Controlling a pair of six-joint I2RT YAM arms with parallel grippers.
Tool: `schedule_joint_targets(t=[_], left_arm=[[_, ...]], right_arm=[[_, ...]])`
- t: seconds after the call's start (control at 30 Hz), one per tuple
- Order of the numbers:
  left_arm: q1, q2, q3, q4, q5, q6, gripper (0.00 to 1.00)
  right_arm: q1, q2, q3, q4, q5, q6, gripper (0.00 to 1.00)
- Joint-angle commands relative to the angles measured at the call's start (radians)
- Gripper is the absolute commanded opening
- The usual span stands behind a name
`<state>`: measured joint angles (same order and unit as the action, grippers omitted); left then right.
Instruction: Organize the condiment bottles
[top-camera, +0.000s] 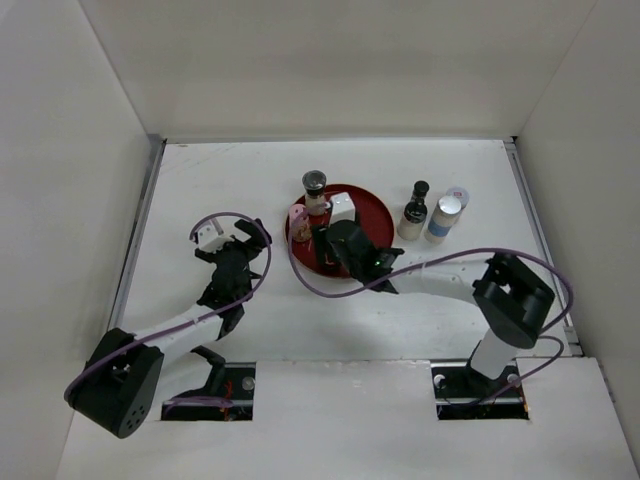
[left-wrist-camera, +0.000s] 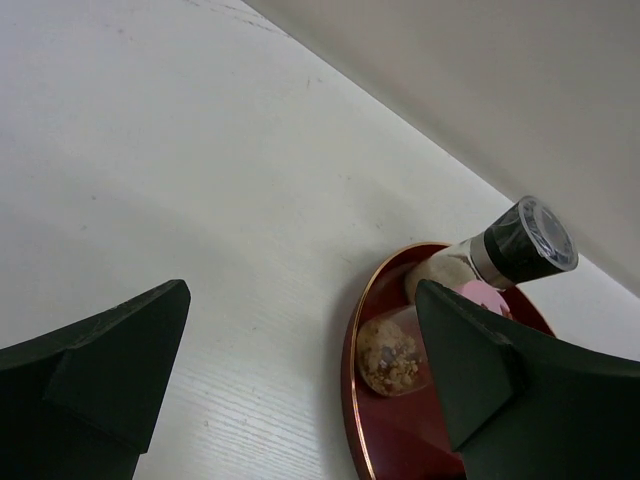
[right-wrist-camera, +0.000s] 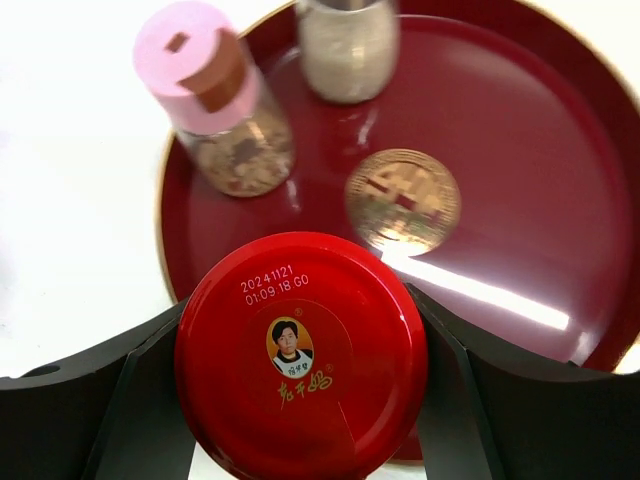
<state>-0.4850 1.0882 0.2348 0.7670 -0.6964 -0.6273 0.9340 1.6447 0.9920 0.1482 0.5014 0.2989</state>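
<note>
A: Left of the red plate (top-camera: 372, 212), the left gripper (left-wrist-camera: 302, 290) gapes wide, holding nothing. On the plate stand the pink-capped bottle (right-wrist-camera: 215, 100) and the dark grey-capped bottle (top-camera: 314, 185).

B: The right gripper (right-wrist-camera: 300, 330) clamps the red-capped jar (right-wrist-camera: 300, 355) over the plate's near rim. It should lower the jar straight down, clear of the pink one. The black narrow bottle (top-camera: 415, 210) and the silver-capped jar (top-camera: 443, 218) stand right of the plate.

Plate (top-camera: 378, 215) sits mid-tabletop (top-camera: 240, 180), toward the back. On it: small bottle (top-camera: 299, 222) at L rim, tall bottle (top-camera: 314, 188) just behind it at back-L rim. Wide-lid jar (right-wrist-camera: 300, 350) is betw. the fingers of R claw (right-wrist-camera: 300, 325), at plate's front part, in front of both bottles. Off plate to the R: narrow bottle (top-camera: 415, 208), w/ stubby jar (top-camera: 443, 218) just beside it on its R. L claw (left-wrist-camera: 300, 310) is L of plate, over tabletop.
</note>
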Motion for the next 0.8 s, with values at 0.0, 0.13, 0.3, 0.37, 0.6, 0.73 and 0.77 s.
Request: schedule_joint_targets(t=[0.0, 0.13, 0.3, 0.37, 0.6, 0.73, 0.77], left_arm=[[0.004, -0.01, -0.006, 0.054, -0.008, -0.035, 1.0], [0.001, 0.006, 0.0, 0.057, 0.012, -0.035, 1.0], [-0.002, 0.012, 0.003, 0.057, 0.02, -0.035, 1.0], [-0.002, 0.018, 0.006, 0.057, 0.021, -0.035, 1.0], [0.0, 0.018, 0.006, 0.057, 0.025, -0.035, 1.0], [0.0, 0.015, 0.008, 0.052, 0.025, -0.034, 1.0], [-0.002, 0.015, 0.011, 0.048, 0.025, -0.031, 1.0]], right_arm=[[0.013, 0.03, 0.115, 0.214, 0.006, -0.024, 0.49], [0.028, 0.101, 0.146, 0.232, 0.012, -0.024, 0.52], [0.039, 0.145, 0.154, 0.246, 0.008, -0.01, 0.64], [0.045, 0.139, 0.155, 0.238, 0.018, -0.018, 0.79], [-0.004, -0.086, 0.071, 0.185, 0.011, -0.024, 1.0], [-0.112, -0.25, -0.036, 0.154, 0.044, -0.02, 0.99], [-0.145, -0.284, -0.07, 0.143, 0.072, -0.012, 0.96]])
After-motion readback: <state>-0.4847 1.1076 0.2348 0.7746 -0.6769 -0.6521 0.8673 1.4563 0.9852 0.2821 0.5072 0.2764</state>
